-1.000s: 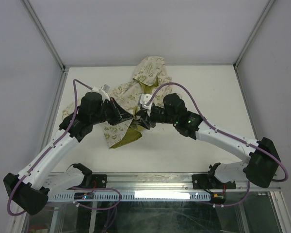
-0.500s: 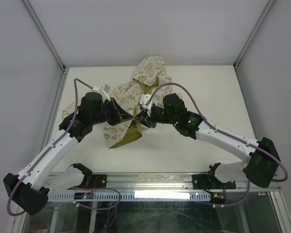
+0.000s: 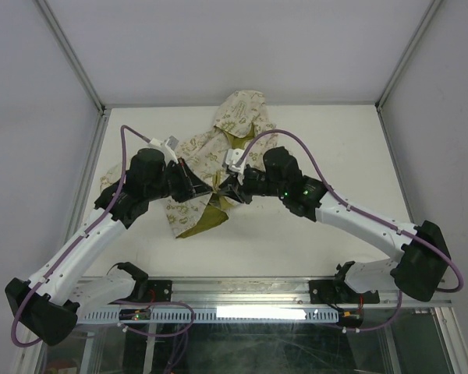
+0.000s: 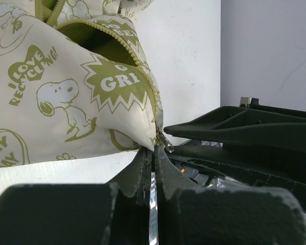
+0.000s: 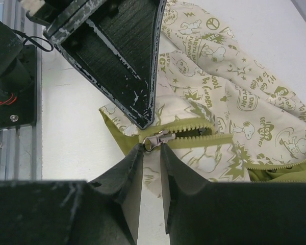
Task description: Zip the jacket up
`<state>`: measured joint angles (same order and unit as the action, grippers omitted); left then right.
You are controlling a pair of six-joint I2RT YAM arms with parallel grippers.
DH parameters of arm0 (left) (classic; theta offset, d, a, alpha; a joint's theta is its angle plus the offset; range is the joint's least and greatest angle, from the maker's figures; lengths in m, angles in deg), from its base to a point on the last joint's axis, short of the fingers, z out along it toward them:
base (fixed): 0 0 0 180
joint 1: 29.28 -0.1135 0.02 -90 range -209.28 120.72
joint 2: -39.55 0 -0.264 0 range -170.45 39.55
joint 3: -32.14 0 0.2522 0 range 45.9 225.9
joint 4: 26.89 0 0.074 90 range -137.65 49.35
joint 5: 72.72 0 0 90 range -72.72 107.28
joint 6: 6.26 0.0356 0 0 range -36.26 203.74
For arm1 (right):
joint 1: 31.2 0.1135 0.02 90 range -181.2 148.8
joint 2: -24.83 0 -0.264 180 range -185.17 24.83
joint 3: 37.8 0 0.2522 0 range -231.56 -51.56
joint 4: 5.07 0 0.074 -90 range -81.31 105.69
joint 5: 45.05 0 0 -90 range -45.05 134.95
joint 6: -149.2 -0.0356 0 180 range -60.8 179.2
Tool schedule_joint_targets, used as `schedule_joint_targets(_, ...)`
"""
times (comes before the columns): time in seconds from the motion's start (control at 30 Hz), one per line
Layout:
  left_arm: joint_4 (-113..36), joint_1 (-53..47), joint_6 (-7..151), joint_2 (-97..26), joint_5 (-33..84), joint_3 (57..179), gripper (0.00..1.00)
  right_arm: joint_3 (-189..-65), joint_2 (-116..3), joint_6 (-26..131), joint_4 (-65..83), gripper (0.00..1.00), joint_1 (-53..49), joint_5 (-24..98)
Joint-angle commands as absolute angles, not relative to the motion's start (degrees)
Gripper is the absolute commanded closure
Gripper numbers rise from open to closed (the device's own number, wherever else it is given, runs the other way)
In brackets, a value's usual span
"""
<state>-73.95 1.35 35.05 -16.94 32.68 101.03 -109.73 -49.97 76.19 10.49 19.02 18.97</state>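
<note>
The cream jacket (image 3: 218, 144) with olive prints lies crumpled at the back middle of the table, hood toward the far wall. My left gripper (image 3: 206, 187) is shut on the jacket's bottom hem beside the zipper end; in the left wrist view (image 4: 154, 152) the fabric corner (image 4: 107, 87) is pinched between its closed jaws. My right gripper (image 3: 223, 188) faces it from the right. In the right wrist view its jaws (image 5: 151, 146) stand slightly apart, with the metal zipper pull (image 5: 156, 139) right at their tips. The olive zipper (image 5: 199, 130) is parted just beyond the slider.
The left gripper's black finger (image 5: 122, 66) crosses close above the slider. The white table (image 3: 320, 234) ends at a metal rail (image 3: 242, 312) in front. Enclosure walls and frame posts (image 3: 78, 70) ring the table. Purple cables (image 3: 296, 144) loop over both arms.
My right gripper has edged left and toward the back, closer to the zipper slider. The left gripper holds the hem and has barely shifted.
</note>
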Motion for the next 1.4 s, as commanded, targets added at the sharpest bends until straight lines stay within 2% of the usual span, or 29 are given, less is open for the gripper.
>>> schedule_joint_targets(0.0,-73.34,0.87,36.50,-15.78,34.95,102.01,1.00,-114.01,-50.26,75.60,8.67,0.78,18.47,17.35)
schedule_joint_targets(0.47,-73.35,0.87,37.05,-16.00,35.20,102.45,1.00,-115.82,-52.94,74.18,10.49,0.80,17.94,14.89)
schedule_joint_targets(0.9,-73.29,0.86,36.80,-16.56,34.99,102.06,1.00,-114.64,-49.87,72.94,11.83,0.61,17.89,16.13)
schedule_joint_targets(1.37,-73.34,0.87,37.06,-17.20,35.38,102.75,1.00,-112.68,-51.19,72.51,11.30,0.64,17.94,17.05)
